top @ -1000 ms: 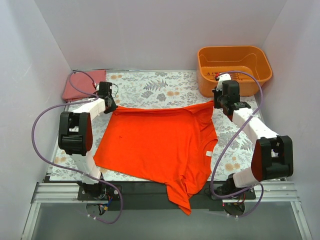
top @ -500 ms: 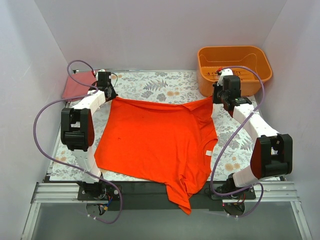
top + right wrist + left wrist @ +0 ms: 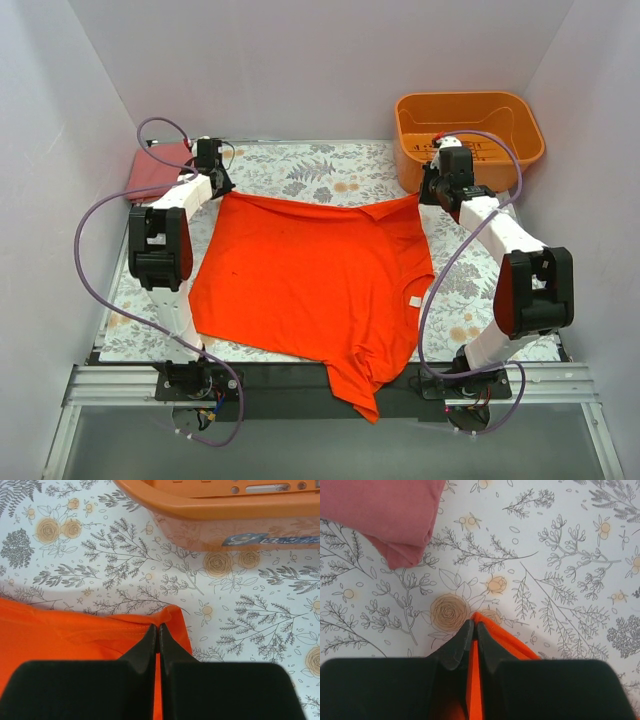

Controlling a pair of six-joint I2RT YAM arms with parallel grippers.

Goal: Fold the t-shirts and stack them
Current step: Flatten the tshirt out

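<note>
Your left gripper [image 3: 472,626] is clamped shut on the far left corner of the vivid orange-red cloth t-shirt [image 3: 310,270]. Your right gripper [image 3: 155,628] is clamped shut on its far right corner. The shirt lies spread across the centre of the floral-print table cover [image 3: 300,168], with its near hem drooping off the bottom edge. The dull pinkish-red folded t-shirt [image 3: 150,186] sits upper left, near the left gripper. The rigid orange plastic tub [image 3: 468,98] sits upper right.
</note>
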